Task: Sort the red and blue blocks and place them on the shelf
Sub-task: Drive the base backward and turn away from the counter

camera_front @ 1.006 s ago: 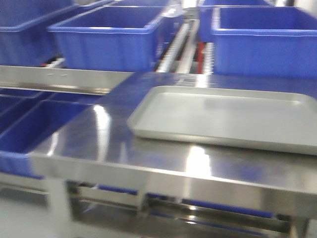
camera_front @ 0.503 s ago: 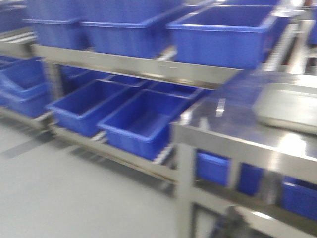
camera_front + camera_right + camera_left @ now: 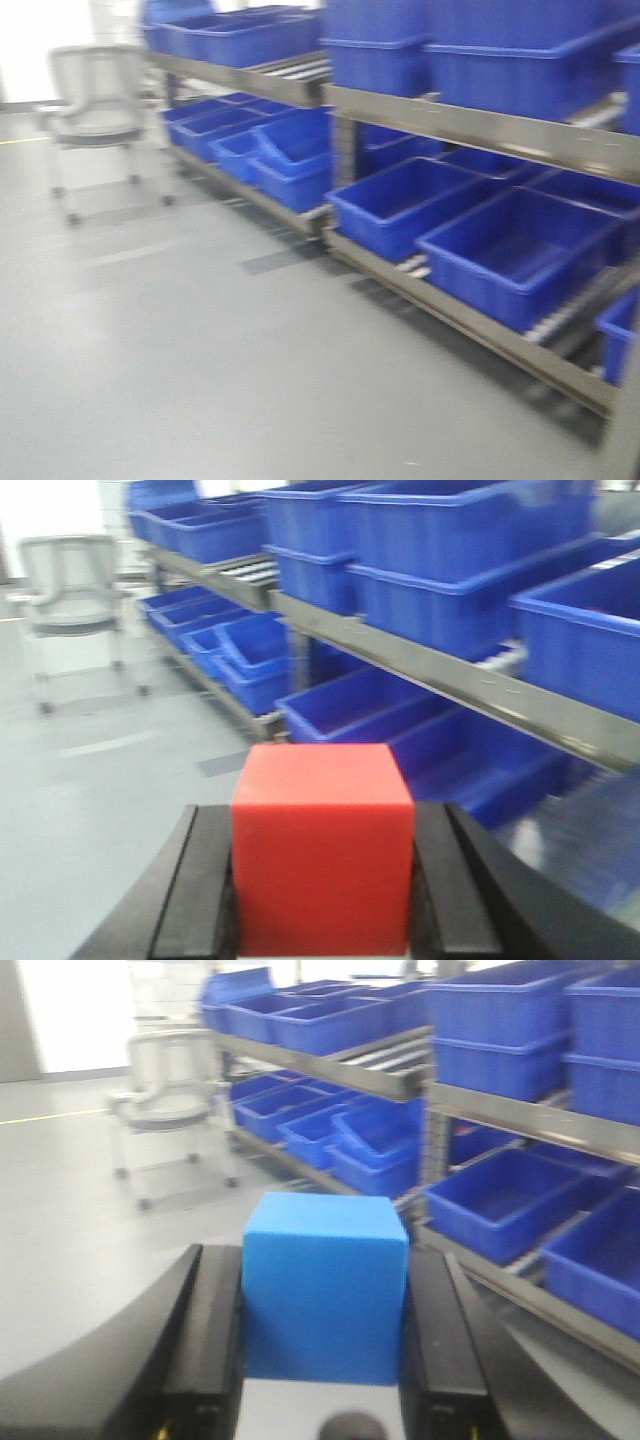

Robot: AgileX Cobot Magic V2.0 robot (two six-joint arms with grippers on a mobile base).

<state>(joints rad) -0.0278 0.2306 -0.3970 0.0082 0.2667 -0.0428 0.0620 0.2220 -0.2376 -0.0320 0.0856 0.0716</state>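
Left gripper (image 3: 325,1305): black fingers (image 3: 215,1330) closed on the blue block (image 3: 325,1300), one on each side face. The block sits square and upright, top face in view. It is a cube, so it has no long axis to align.

Right gripper (image 3: 322,865): the same hold on the red block (image 3: 322,850), with fingers (image 3: 205,880) flush against both side faces and the block level.

Outward: bare grey floor (image 3: 200,350) lies directly ahead of both grippers. The rack shelf (image 3: 480,130) runs along the right side of all three views and recedes to the upper left. Blue bins (image 3: 520,250) stand above and below its steel rail. A grey mesh chair (image 3: 95,95) stands far left, close beside the rack's far end.

Key relation: the shelf lies ahead and to the right of both blocks, and nothing is within reach yet. In the right wrist view the rail (image 3: 440,675) looms larger, so the right arm is judged nearer. The views are too blurred to pick out the rail's details or a free spot.

Judgement: transport step. The base has to close on the rack before either block can be set down.
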